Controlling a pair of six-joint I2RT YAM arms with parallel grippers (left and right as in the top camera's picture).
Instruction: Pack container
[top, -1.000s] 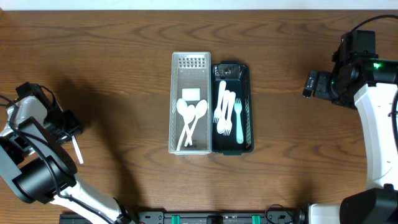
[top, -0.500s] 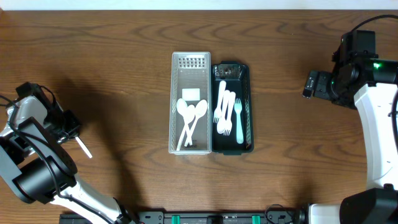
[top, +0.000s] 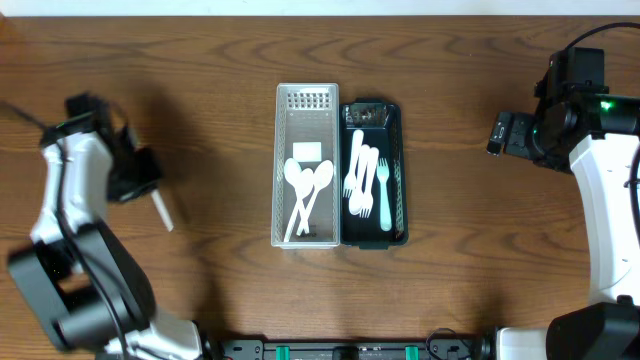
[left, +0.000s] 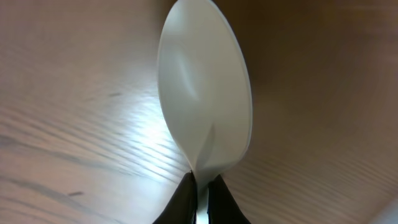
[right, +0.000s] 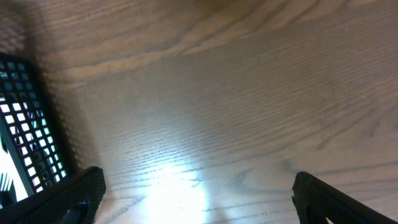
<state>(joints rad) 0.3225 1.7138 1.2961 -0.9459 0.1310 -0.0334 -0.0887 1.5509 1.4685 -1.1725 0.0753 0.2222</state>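
My left gripper (top: 140, 185) is shut on a white plastic spoon (top: 162, 212), held above the table at the left; in the left wrist view its bowl (left: 205, 99) rises from the closed fingertips (left: 200, 190). A white basket (top: 282, 170) at the centre holds white spoons (top: 306, 190). A dark basket (top: 398, 235) beside it on the right holds white forks (top: 365, 180). My right gripper (top: 497, 133) is open and empty at the far right; its fingers show wide apart in the right wrist view (right: 199, 199).
The edge of the dark basket (right: 28, 137) shows at the left of the right wrist view. Bare wooden table lies on both sides of the baskets.
My left arm has swung up and to the right with the spoon, from the far left edge toward the baskets. The right arm has not moved.
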